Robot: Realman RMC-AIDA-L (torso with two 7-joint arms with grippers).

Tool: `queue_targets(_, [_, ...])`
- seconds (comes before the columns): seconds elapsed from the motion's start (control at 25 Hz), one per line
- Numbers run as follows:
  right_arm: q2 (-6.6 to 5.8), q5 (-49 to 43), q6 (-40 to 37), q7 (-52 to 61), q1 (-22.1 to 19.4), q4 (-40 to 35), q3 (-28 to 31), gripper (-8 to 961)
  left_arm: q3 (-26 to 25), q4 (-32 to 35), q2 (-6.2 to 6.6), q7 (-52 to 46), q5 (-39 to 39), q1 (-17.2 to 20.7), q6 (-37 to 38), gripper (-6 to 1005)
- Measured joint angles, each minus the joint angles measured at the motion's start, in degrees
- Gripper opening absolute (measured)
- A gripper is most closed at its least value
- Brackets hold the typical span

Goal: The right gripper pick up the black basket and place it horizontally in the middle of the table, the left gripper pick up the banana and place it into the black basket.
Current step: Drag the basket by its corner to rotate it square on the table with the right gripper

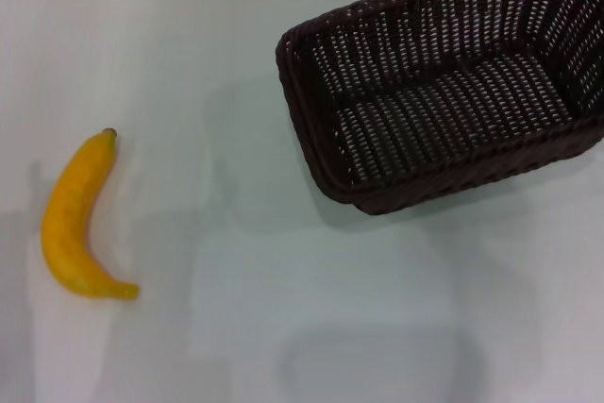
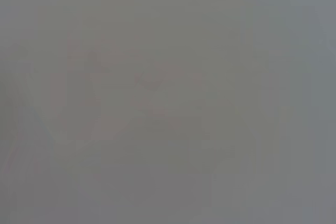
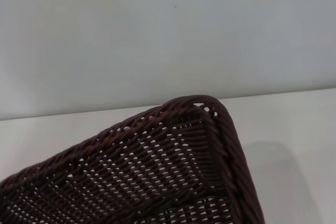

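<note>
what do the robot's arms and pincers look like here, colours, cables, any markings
Neither arm nor pincer appears in any view, so their colours, cables and markings cannot be told. The head view shows only the banana, the black basket and the table. The right wrist view shows a basket corner against a plain wall; the left wrist view is a featureless grey.

Neither arm shows in the head view, and no tool fingers appear in either wrist view; the right wrist sits low and close by, while the left wrist view shows only blank grey
</note>
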Motion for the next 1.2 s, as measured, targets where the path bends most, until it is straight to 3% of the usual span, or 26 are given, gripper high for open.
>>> queue_targets(0.4, [0.27, 5.8, 3.1, 0.0, -2.1, 4.3, -0.6, 166, 0.0, 0.0, -0.01, -0.6, 0.0, -0.1, 0.0, 885])
queue_targets(1.2, [0.23, 18.4, 17.2, 0.0, -6.4, 10.4, -18.0, 165, 0.0, 0.0, 0.43, -0.9, 0.0, -0.2, -0.7, 885])
